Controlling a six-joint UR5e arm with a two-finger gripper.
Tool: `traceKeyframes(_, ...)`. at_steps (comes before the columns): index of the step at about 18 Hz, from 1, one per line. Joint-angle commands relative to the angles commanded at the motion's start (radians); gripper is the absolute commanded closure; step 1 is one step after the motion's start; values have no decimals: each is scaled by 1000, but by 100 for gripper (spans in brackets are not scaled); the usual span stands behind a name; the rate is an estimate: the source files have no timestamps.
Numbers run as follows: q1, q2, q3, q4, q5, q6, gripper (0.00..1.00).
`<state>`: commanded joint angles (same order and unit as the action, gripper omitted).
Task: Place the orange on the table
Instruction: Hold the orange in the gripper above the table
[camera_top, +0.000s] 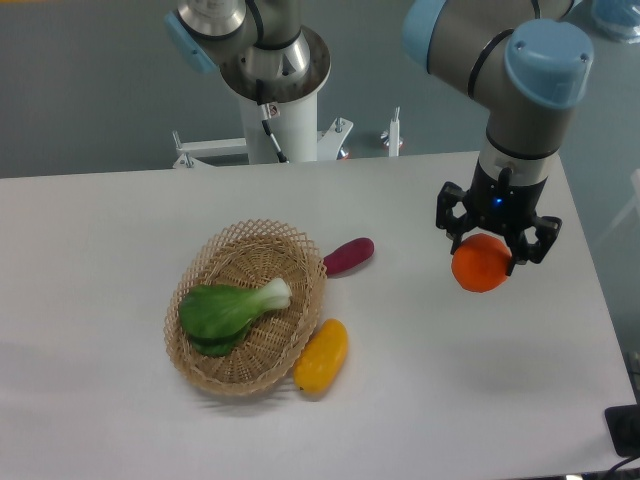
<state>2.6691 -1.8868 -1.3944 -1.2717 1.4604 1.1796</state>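
Observation:
The orange (481, 265) is a small round bright-orange fruit held in my gripper (484, 252), whose black fingers are shut around its top and sides. It hangs above the right part of the white table (420, 380), well to the right of the wicker basket. I cannot tell its exact height above the tabletop. The underside of the orange is free.
A round wicker basket (300, 250) holds a green bok choy (228, 309) at centre left. An oblong yellow-orange mango-like fruit (322, 356) lies against the basket's lower right rim. A purple sweet potato (349, 256) lies at its upper right. The table's right edge is close to the gripper.

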Motion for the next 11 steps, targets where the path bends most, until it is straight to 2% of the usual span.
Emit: traceKeyframes(11, -6, -9, -20, 18, 5, -3, 40)
